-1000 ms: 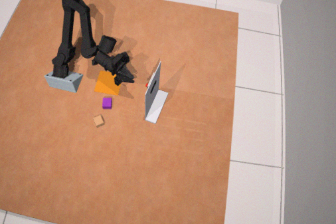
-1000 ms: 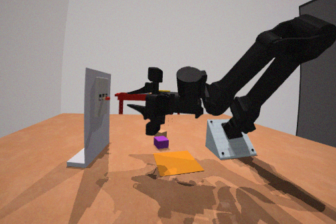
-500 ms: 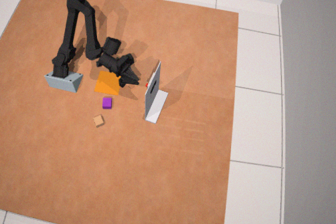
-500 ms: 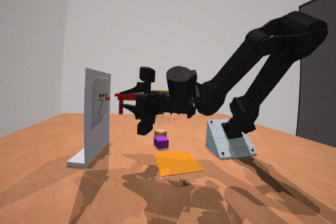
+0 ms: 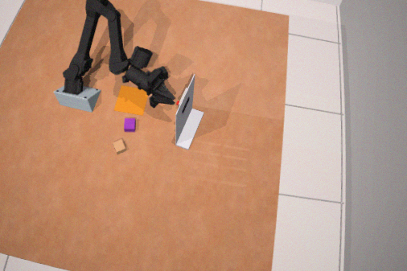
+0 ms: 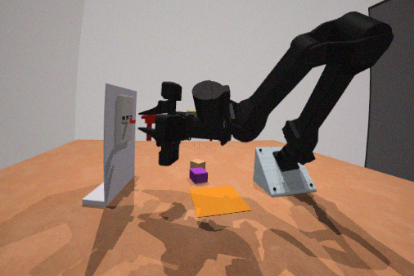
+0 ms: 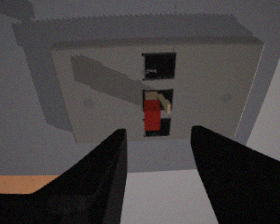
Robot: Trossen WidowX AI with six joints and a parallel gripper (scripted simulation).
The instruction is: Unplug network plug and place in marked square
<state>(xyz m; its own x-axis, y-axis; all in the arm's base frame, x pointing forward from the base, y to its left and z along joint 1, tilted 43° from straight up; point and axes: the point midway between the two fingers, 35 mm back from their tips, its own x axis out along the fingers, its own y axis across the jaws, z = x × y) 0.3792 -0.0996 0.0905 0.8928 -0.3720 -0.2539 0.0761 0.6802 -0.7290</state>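
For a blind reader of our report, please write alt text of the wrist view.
A red plug sits in the middle of three sockets on a wall plate; the open gripper points towards it, fingers apart.

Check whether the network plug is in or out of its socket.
In: the red plug juts from the plate's middle socket.

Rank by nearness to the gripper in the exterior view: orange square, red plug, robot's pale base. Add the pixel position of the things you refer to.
1. Red plug (image 5: 178,103) (image 6: 132,121) (image 7: 152,116), ahead, at the panel.
2. Orange square (image 5: 131,100) (image 6: 220,201), below the arm.
3. Pale base (image 5: 76,102) (image 6: 262,166), behind, under the arm's foot.
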